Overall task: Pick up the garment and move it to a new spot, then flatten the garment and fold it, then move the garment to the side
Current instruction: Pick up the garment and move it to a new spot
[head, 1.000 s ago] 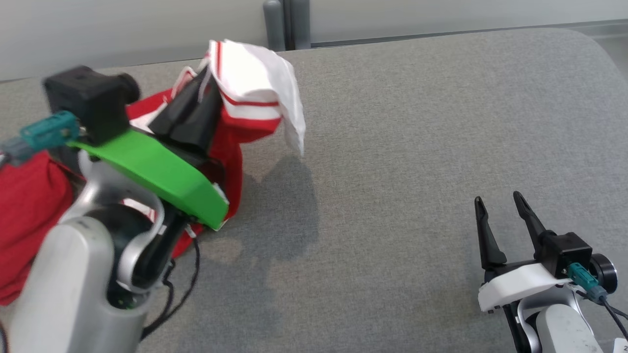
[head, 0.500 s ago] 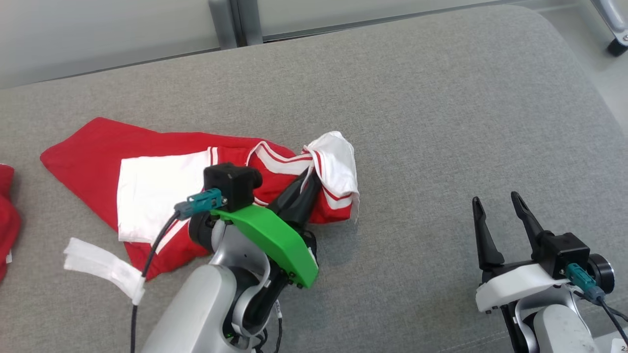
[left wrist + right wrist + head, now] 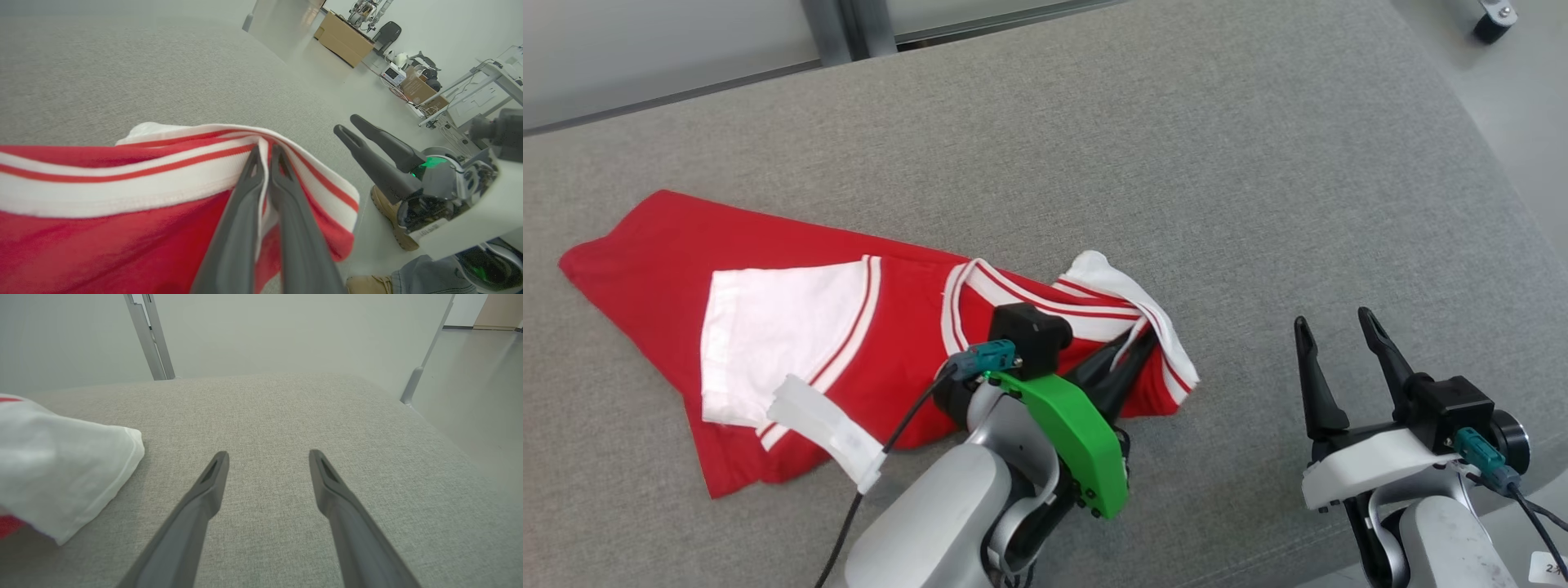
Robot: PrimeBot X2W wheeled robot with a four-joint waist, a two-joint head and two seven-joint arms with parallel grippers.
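In the head view, the garment (image 3: 792,327), a red jersey with white sleeves and striped trim, lies spread on the grey surface (image 3: 1176,163), reaching from about 9 o'clock toward the middle of the picture. Its body is fairly flat. The end at 3 o'clock of the garment is bunched up around the left gripper (image 3: 1139,343). That gripper comes in from 6 o'clock under its green cover, and its fingers are pinched together on the white striped edge. The right gripper (image 3: 1333,327) sits at 4 o'clock, well apart from the cloth, its fingers spread wide with nothing between them.

In the left wrist view, the left gripper (image 3: 266,152) rises from 6 o'clock with its fingers nearly touching and a fold of white and red trim clamped between them. The garment (image 3: 102,228) drapes from there toward 9 o'clock. At 3 o'clock the right gripper (image 3: 348,124) shows with its fingers apart. A person's tan shoe (image 3: 388,216) stands on the floor beyond the surface's edge.

In the right wrist view, the right gripper (image 3: 269,455) holds its fingers wide over bare grey surface (image 3: 286,408). A white sleeve of the garment (image 3: 61,465) lies at 9 o'clock, clear of both fingers.
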